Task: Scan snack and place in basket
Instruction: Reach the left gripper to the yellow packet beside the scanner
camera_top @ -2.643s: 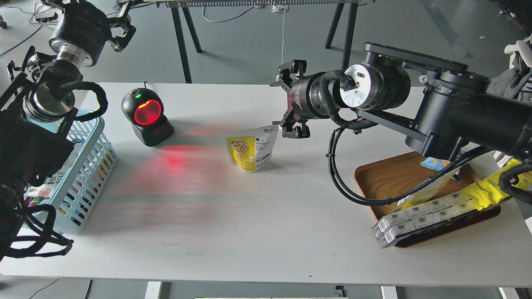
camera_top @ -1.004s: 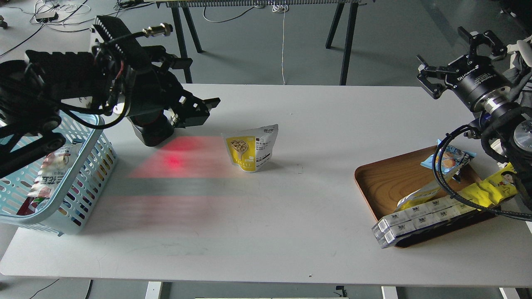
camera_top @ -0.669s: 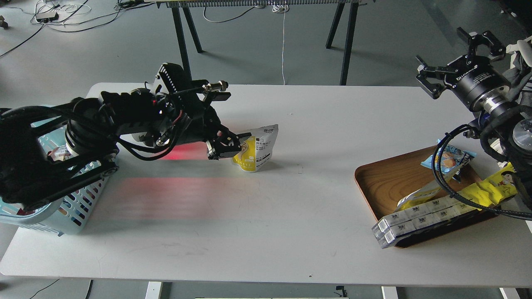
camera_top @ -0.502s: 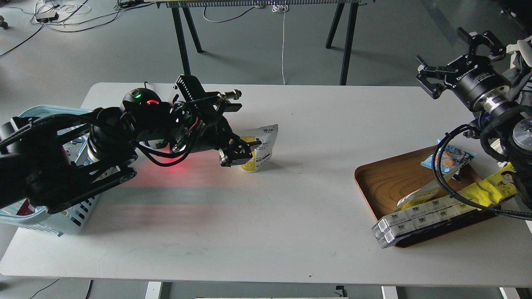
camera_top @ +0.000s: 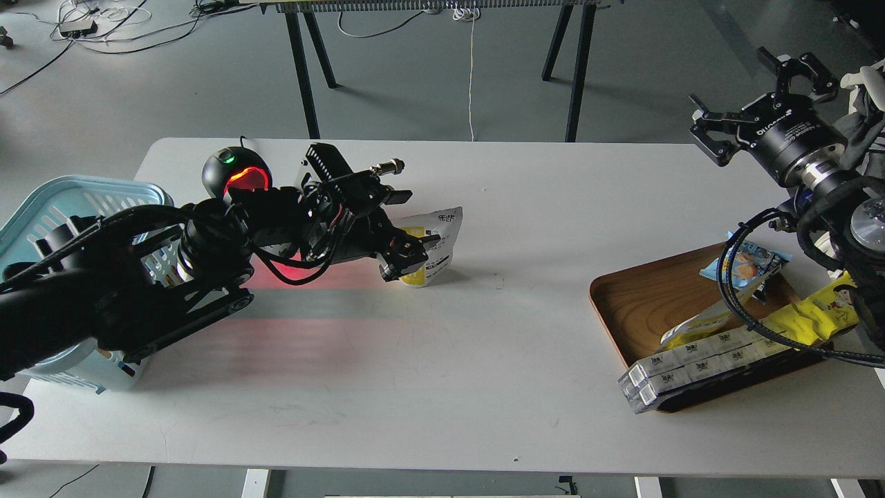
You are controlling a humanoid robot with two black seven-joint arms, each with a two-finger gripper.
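Observation:
The snack (camera_top: 438,241), a white and yellow pouch, stands upright on the white table at centre. My left gripper (camera_top: 406,254) reaches in from the left at the pouch's left side. Its dark fingers sit over and under the pouch's yellow part, apart from each other, and hide much of that side. The pouch rests on the table. The light blue basket (camera_top: 66,194) stands at the table's left edge, mostly hidden behind my left arm. My right gripper (camera_top: 752,93) is open and empty, raised at the far right.
A black scanner (camera_top: 232,173) with a red window glows behind my left arm and throws red light on the table. A brown wooden tray (camera_top: 639,297) at the right holds a blue packet (camera_top: 747,263), a yellow packet (camera_top: 819,312) and boxes (camera_top: 691,366).
My left arm swung down from above the basket and reached right to the pouch, its fingers now around the pouch's left side. My right arm withdrew to the far right. The pouch has not moved.

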